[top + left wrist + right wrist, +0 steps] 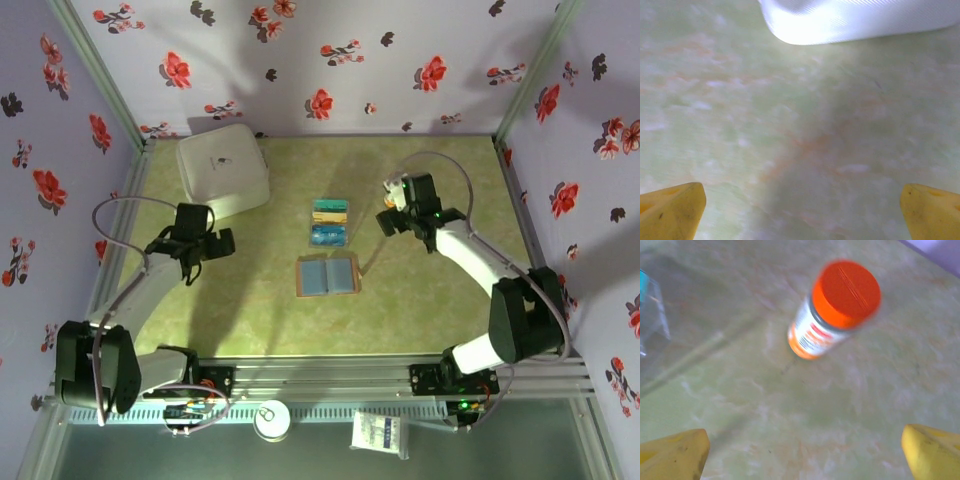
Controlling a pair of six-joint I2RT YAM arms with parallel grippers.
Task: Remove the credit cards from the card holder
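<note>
Yellow fingertips [680, 452] of my right claw [805, 452] spread wide, an orange-capped bottle [840, 310] ahead. My left claw [802, 207] gapes near the white container [860, 20]. Between us the card holder [327, 274] lies open, a clear box [329, 222] just beyond.

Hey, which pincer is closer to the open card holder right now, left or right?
Right. The right pincer hangs just past the far right corner of the card holder; the left pincer sits farther off to its left, facing the white container.
</note>
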